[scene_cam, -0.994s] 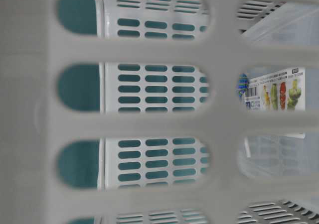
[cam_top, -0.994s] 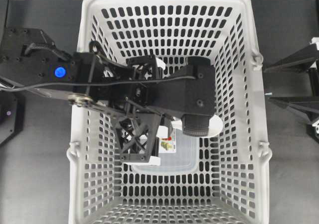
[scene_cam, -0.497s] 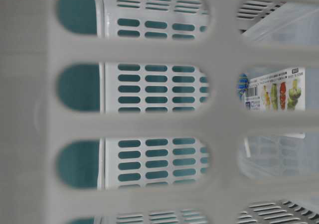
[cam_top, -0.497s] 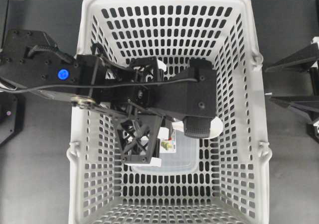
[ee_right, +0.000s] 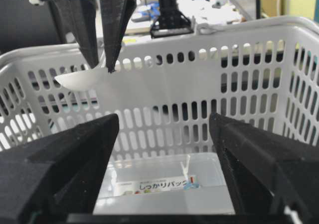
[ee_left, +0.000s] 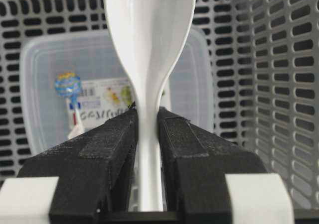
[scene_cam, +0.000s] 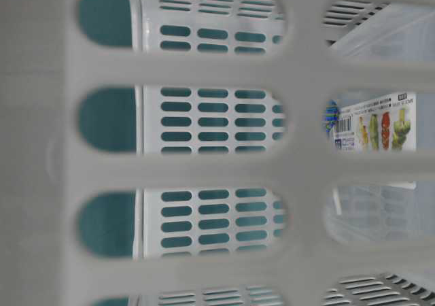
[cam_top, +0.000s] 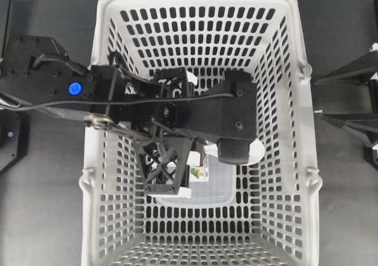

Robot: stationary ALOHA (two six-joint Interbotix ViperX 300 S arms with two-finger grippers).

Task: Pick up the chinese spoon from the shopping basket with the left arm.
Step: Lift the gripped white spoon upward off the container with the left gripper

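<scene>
Basket (cam_top: 298,130) walls surround the clear container (ee_left: 45,74) on the floor. Above that container the left gripper (ee_left: 147,129) pinches the chinese spoon (ee_left: 149,40) by its handle, lifted clear; nothing shifted this past second, so the pick looks done. Right gripper (ee_right: 164,149) gapes, idle.

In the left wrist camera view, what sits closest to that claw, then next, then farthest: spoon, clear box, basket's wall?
1. Chinese spoon: pinched in the left claw, pointing ahead.
2. Clear container: below, on the floor of the basket.
3. Shopping basket wall: beside the container, at the right.
</scene>
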